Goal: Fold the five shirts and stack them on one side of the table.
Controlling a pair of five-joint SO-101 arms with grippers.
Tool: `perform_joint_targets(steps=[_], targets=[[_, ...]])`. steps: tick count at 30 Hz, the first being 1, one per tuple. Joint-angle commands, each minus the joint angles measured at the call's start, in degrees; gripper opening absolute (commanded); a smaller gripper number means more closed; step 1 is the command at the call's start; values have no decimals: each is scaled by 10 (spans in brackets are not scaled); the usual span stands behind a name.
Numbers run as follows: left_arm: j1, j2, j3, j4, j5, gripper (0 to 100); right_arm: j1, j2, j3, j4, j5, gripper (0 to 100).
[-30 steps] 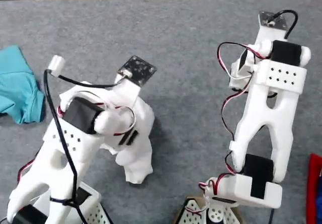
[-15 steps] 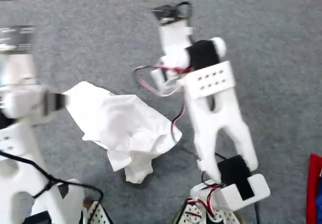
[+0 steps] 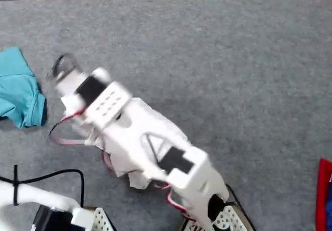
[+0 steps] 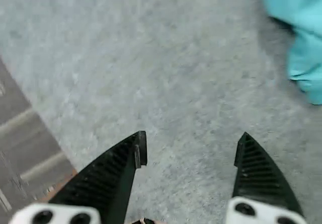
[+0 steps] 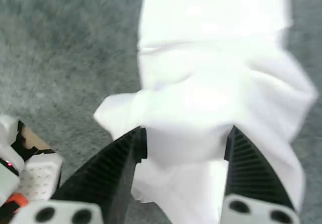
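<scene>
Right gripper (image 5: 186,133) has swung across from its parked side, jaws apart and empty, with the white shirt (image 5: 211,83) bunched right below them (not pinched yet). Left gripper (image 4: 193,143) has let go and backed off, jaws spread over bare table (image 4: 151,58), teal shirt (image 4: 297,27) ahead of it. Looks like a handoff: shirt still crumpled, nothing stacked.
</scene>
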Motion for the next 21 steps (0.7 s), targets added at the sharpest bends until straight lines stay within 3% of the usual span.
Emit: perform_joint_targets(steps=[1, 5, 7, 9, 13, 21], targets=[[-44, -11, 23, -20, -7, 287, -32, 45, -29, 7, -15, 260], [-53, -11, 31, -16, -26, 286, -12, 130, -34, 6, -30, 239], [-53, -11, 33, -16, -41, 286, 13, 160, -44, 7, -46, 154], [-53, -11, 33, -16, -46, 286, 48, 167, -62, 7, -69, 7], [-49, -11, 33, -16, -46, 286, 142, 148, -96, 8, -102, 2], [-20, -11, 33, -16, -47, 286, 358, 95, -101, 8, -67, 5]])
